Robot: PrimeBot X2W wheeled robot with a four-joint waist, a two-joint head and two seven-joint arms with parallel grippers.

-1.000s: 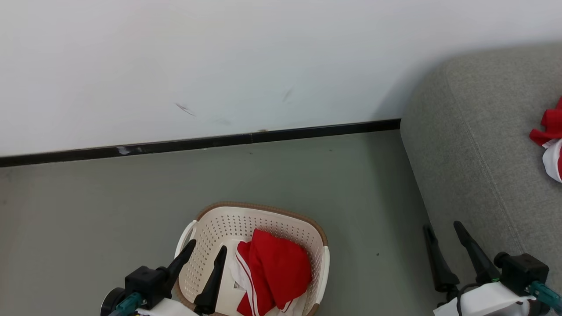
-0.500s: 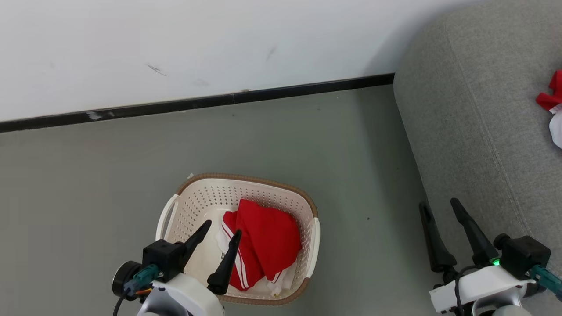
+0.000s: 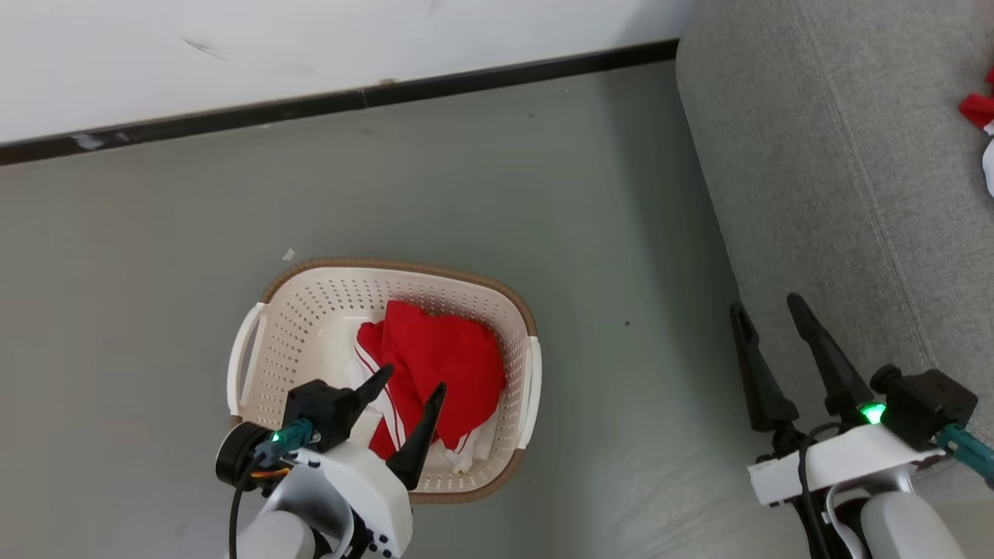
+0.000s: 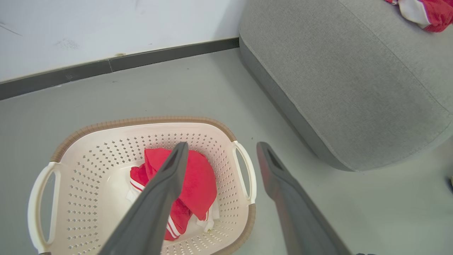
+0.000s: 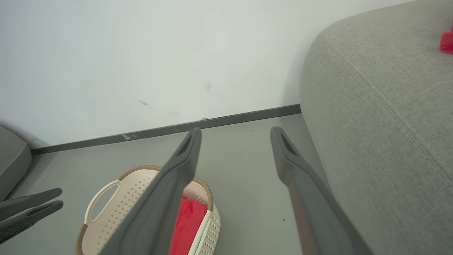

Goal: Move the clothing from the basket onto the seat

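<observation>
Clothing [image 3: 439, 365] in bright red with white stripes is found bundled inside the basket [image 3: 311, 326], toward its right half. The basket is set on the grey floor [image 3: 543, 194], near a white wall [image 3: 311, 46] edged by a dark skirting strip [image 3: 466, 78]. The left gripper [image 3: 415, 379] is held over the near side of the basket, its two dark fingers spread wide and pointed toward the bundle. Nothing is gripped between them, and whether the tips touch the fabric cannot be told. The seat [image 3: 823, 171], a large light grey sofa, is seen to the right of the basket, with bare floor between the two. A second red and white garment [image 3: 978, 110] is laid on top of the seat, at the right edge of the head view. The right gripper [image 3: 765, 303] is held just beside the seat's rounded front edge, its fingers likewise parted and empty.
</observation>
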